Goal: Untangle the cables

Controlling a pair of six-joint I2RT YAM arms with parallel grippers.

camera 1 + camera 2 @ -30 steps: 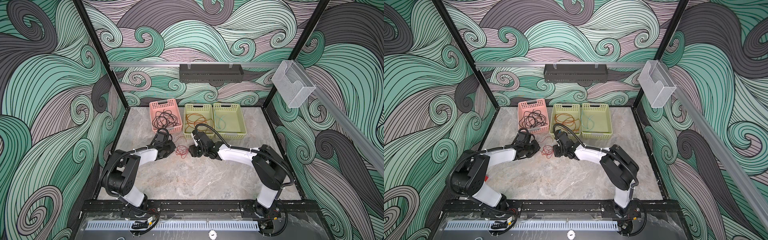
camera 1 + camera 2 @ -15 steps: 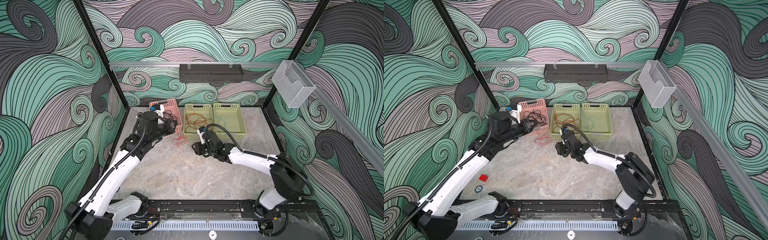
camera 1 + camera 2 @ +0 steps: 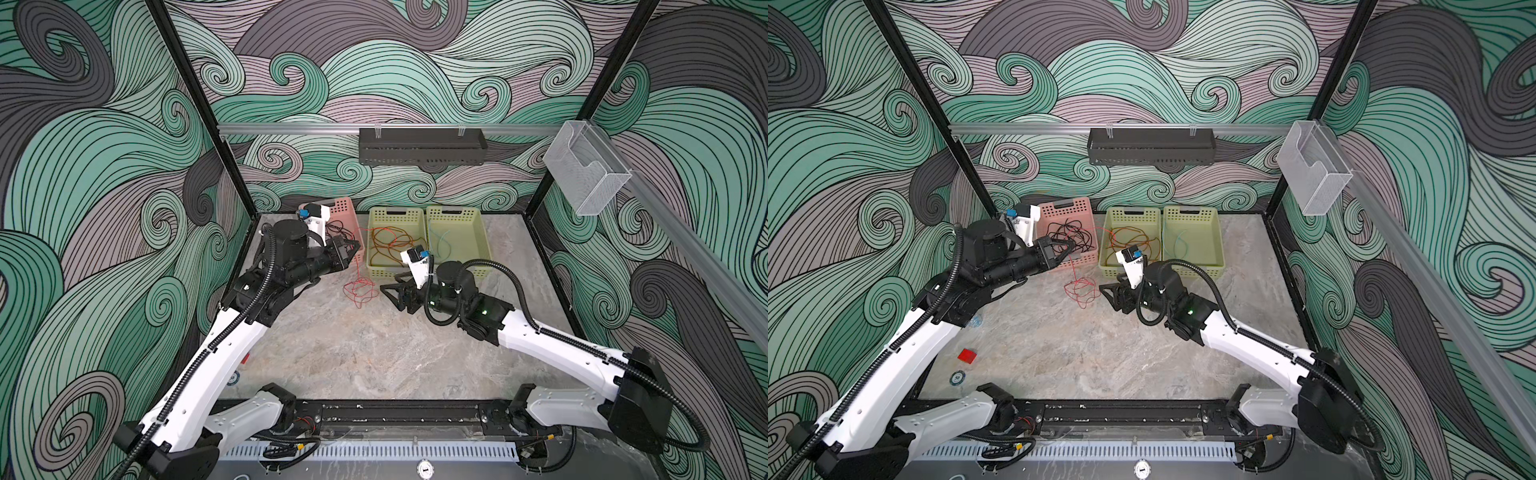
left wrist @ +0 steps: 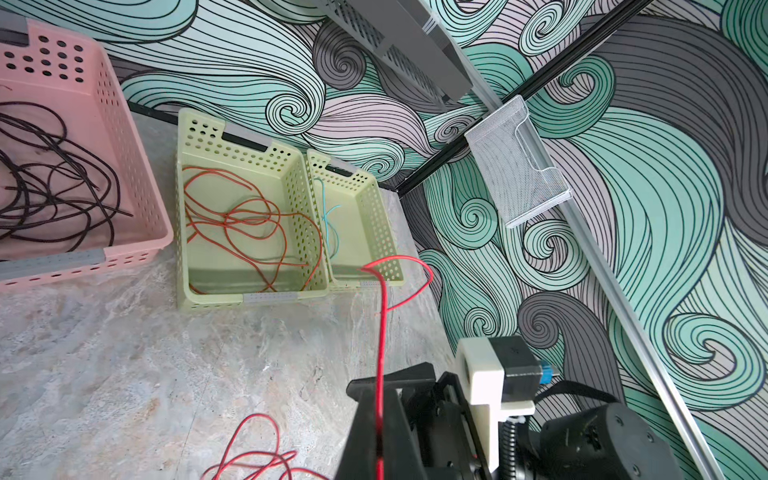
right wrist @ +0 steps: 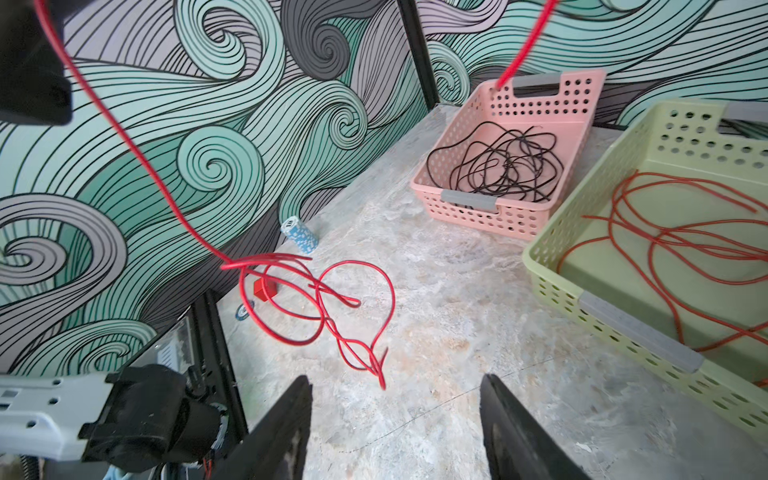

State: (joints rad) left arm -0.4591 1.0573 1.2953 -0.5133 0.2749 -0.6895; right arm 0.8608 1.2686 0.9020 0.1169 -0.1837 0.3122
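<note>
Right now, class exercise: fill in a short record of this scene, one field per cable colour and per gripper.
left gripper: shut on red cable, raised near pink basket
right gripper: open, low, by the red cable's tangle
red cable: hangs from left gripper to a tangle on the table
black cables: in pink basket
orange cables: in middle basket
teal cable: in right basket

You see red cable (image 5: 257,262) looped on worktop (image 5: 449,299) just ahead of right pincer (image 5: 397,399), jaws apart, empty; one strand climbs upward.
</note>
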